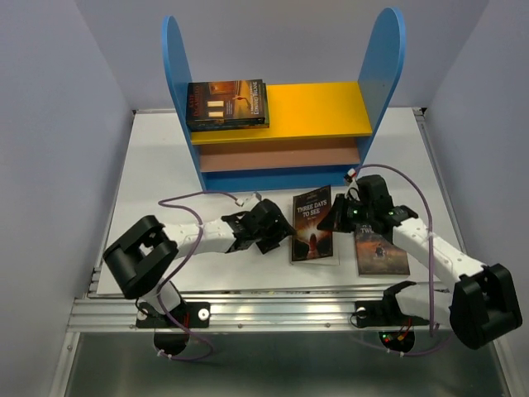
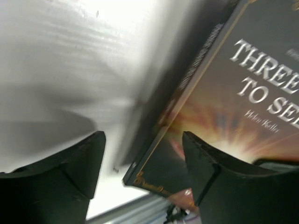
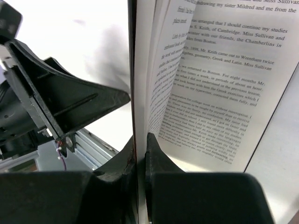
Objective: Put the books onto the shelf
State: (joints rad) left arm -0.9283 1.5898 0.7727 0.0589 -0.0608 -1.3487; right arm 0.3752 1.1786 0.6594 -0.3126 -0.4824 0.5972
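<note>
The Three Days to See book lies at the table's middle in front of the shelf. My right gripper is shut on its right edge. In the right wrist view the jaws pinch the cover with a few pages, and the other pages fan open. My left gripper stands open at the book's left edge. The book's near corner sits raised between its fingers. A small stack of books lies on the shelf's yellow top board. Another book lies under the right arm.
The shelf's brownish middle board and blue base are bare. A metal rail runs along the table's near edge. Grey walls close in both sides. The left gripper's body shows close by in the right wrist view.
</note>
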